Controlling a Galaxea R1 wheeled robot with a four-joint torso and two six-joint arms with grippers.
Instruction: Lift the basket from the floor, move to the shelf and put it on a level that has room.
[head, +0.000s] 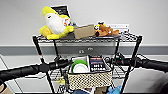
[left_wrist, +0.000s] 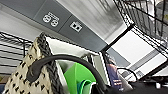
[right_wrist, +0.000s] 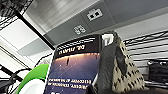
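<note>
Cream-beige weave with dark specks marks the basket (head: 90, 79), which hangs between my two arms at the front of the shelf (head: 136, 50), level with the second tier (head: 120, 72) from the top and partly over that tier's wire mesh. My left gripper (head: 63, 63) meets the basket's left end near its rim; my right gripper (head: 113, 61) meets its right end. Whether either set of jaws is apart or clamped on the basket I cannot tell, since the fingers are hidden against the weave and handles.

Inside the basket: a green-rimmed white plate (head: 79, 67) standing on edge to the left, and a dark blue book (head: 97, 64) with pale lettering standing upright to the right.

In my left wrist view the basket's braided rim (left_wrist: 47, 53) and a dark looped handle (left_wrist: 67, 60) lie close to the camera, with the green plate (left_wrist: 76, 75) behind them. In my right wrist view the book's cover (right_wrist: 75, 67) and the opposite speckled side wall (right_wrist: 125, 70) appear, below a grey wall strip with sockets (right_wrist: 94, 14).

On the topmost tier (head: 127, 37): a yellow-and-white plush toy (head: 54, 23), a brown cardboard box (head: 84, 31) and a small orange-brown plush (head: 105, 30), all standing near one another. Behind the rack runs a pale wall with a grey band (head: 17, 50).
</note>
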